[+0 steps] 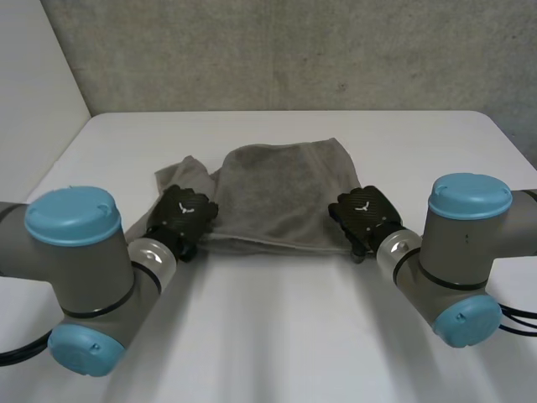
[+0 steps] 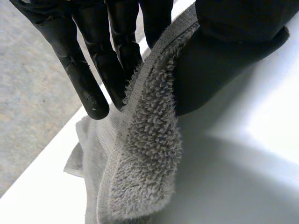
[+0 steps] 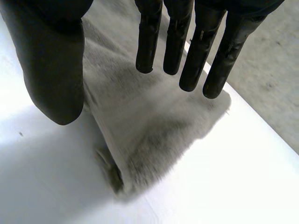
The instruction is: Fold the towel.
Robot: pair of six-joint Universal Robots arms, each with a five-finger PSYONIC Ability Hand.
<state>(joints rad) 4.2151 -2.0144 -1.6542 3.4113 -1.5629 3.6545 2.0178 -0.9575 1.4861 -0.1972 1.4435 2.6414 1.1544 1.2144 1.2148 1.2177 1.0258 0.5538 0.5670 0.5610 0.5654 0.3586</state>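
Grey towel [image 1: 285, 193]: rumpled on the white table [image 1: 294, 336], main part lying broad and flat, with a looser flap bunched out at its left side.
Left hand [image 1: 182, 217]: at the towel's near left corner. Seen from the left wrist, hemmed edge nipped between fingers [image 2: 93, 65] and thumb, cloth hanging from the pinch down to the tabletop.
Right hand [image 1: 365, 217]: at the towel's near right corner, over the cloth just inside the near edge. Seen from the right wrist, that edge raised a little off the table beneath it; hand open and merely hovering, not gripping.
Arms: one at each side of the towel, nearer the camera than its near edge.
Wall [image 1: 294, 50]: rough grey, well beyond the towel's far edge.
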